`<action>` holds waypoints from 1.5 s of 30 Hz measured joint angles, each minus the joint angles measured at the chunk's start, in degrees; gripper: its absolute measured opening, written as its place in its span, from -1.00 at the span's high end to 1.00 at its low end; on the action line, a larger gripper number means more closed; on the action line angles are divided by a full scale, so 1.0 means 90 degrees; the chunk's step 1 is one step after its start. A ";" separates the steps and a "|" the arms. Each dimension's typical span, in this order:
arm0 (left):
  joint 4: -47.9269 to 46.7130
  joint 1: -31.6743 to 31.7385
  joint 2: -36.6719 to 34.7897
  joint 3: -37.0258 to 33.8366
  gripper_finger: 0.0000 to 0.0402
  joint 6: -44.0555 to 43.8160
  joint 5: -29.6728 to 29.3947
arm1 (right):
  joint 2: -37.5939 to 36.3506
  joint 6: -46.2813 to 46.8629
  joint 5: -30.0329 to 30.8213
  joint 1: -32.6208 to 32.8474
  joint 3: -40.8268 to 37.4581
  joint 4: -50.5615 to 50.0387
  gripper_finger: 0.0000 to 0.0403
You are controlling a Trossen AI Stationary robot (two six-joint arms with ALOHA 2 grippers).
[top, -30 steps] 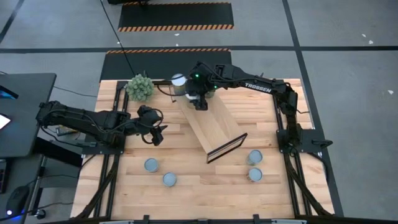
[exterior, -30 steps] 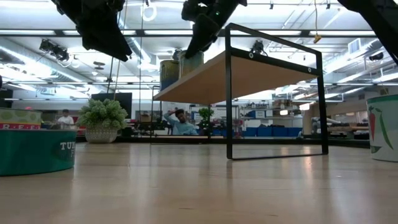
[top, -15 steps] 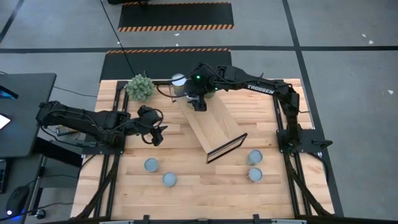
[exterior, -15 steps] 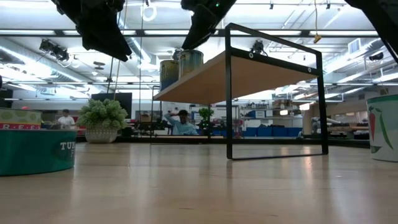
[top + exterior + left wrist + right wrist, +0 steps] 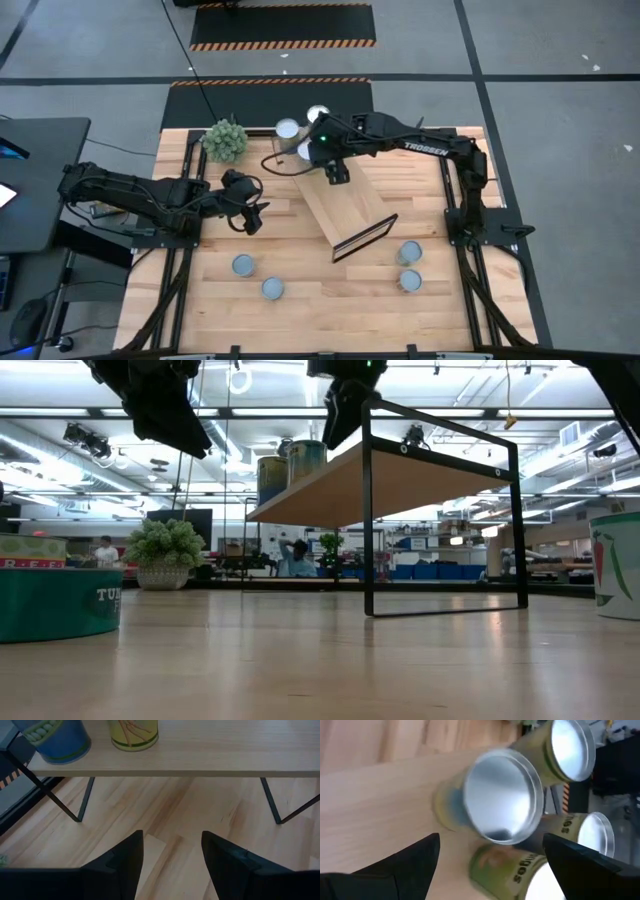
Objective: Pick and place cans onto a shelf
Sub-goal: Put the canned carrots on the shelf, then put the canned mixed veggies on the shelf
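Note:
The light-wood shelf [image 5: 345, 205] stands slantwise mid-table on dark frame legs [image 5: 368, 510]. Several cans stand upright on its far end [image 5: 287, 128], [image 5: 318, 115], [image 5: 305, 150]; they also show in the low view [image 5: 307, 460] and the right wrist view [image 5: 502, 802]. Two cans [image 5: 243, 265], [image 5: 272, 288] stand on the table near left, two more [image 5: 409, 252], [image 5: 409, 280] near right. My right gripper [image 5: 336, 175] hovers open and empty over the shelf, just short of the cans [image 5: 491, 837]. My left gripper [image 5: 252, 217] is open and empty left of the shelf [image 5: 170, 837].
A green spiky plant ball [image 5: 226, 140] in a pot sits at the far left of the table, beside the shelf's far end. Bare tabletop [image 5: 330, 290] lies between the two near pairs of cans. The table's dark frame rails [image 5: 455, 200] run along both sides.
My right gripper has drawn back from the cans at the shelf's far end, going along the shelf toward the table's near right. The cans it stood over now show uncovered and upright on the shelf.

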 joint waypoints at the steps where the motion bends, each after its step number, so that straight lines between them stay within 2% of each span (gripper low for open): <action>1: 0.0000 0.0000 0.0000 0.0000 -0.02 0.0002 0.0001 | 0.0000 -0.0031 0.0062 -0.0033 -0.0057 0.0063 -0.80; 16: -0.0002 0.0002 0.0000 0.0000 -0.02 -0.0002 0.0000 | 0.0005 -0.0143 0.0183 -0.0174 -0.0638 0.1200 -0.80; 30: -0.0002 0.0002 0.0000 0.0000 -0.02 -0.0005 0.0036 | 0.0007 -0.0143 0.0332 -0.0183 -0.0657 0.1320 -0.80; 33: -0.0004 0.0002 -0.0002 0.0000 -0.02 -0.0007 0.0539 | 0.0007 -0.0111 0.0358 -0.0091 -0.0504 0.1137 -0.80; 40: -0.0242 -0.0002 -0.0002 0.0000 -0.02 -0.0169 0.2453 | 0.0007 0.0173 0.0353 0.0283 -0.0101 0.0693 -0.80; 45: -0.0546 -0.0005 -0.0002 0.0000 -0.02 -0.0182 0.3071 | 0.0010 0.0535 0.0108 0.0637 0.0084 0.0649 -0.80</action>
